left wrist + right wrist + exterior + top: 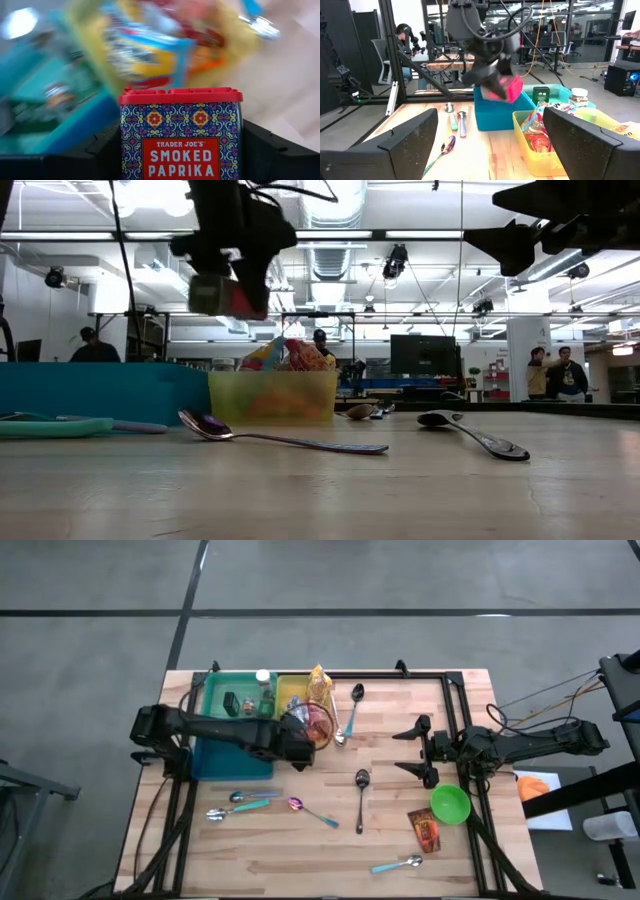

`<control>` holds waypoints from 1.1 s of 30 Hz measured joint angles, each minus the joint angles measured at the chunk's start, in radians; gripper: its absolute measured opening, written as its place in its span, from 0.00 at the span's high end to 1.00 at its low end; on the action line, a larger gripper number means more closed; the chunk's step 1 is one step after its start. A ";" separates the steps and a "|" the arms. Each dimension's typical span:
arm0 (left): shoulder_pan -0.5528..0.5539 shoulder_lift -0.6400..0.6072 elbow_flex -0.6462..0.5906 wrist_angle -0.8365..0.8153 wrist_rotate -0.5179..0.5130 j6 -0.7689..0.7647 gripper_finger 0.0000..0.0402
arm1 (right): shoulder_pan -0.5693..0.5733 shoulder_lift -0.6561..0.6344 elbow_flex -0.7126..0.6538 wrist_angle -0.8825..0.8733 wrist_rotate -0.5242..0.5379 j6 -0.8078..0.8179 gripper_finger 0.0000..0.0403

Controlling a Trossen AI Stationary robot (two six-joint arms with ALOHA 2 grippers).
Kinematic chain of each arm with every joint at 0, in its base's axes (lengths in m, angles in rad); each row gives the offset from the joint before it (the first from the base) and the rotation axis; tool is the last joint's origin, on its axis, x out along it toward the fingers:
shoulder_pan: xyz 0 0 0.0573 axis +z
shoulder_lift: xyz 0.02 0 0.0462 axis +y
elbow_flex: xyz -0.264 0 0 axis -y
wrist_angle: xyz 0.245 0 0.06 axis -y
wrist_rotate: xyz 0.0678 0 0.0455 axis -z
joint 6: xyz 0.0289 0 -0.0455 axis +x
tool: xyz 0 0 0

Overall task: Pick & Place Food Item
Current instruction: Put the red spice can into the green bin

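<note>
Low view, foreground to back: purple-bowled spoon (270, 435) lies lower centre on table (400, 490), black spoon (475, 435) to its right. Behind, centre-left, yellow bin (272, 395) w/ snack packs, teal bin (100, 392) at left. Above them, upper left, left gripper (228, 292) clamps the smoked paprika tin (180, 132) in mid-air. Right gripper (412, 750), centre-right in high view, fingers apart, nothing in them.

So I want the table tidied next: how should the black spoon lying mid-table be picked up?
Grip the black spoon at mid-handle from straight above, jaws across it: it lies flat, thin handle clear of other things, bowl end wider.
</note>
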 joint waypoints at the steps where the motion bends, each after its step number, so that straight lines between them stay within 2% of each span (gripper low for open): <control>1: 0.002 -0.003 0.011 -0.043 -0.020 -0.059 0.30 | 0.000 0.000 0.000 0.000 0.000 0.001 0.11; 6: 0.031 -0.036 0.018 -0.192 -0.089 -0.342 0.30 | 0.000 0.000 0.000 0.000 0.000 0.000 0.11; 15: 0.133 -0.098 0.018 -0.326 -0.168 -0.572 0.30 | 0.000 0.000 0.000 -0.013 0.000 0.001 0.11; 24: 0.312 -0.111 -0.032 -0.279 -0.183 -0.440 0.30 | 0.000 0.000 0.000 -0.016 0.000 0.001 0.11; 33: 0.490 -0.174 -0.244 0.078 -0.114 -0.169 0.30 | 0.000 0.000 0.000 -0.017 0.000 0.000 0.11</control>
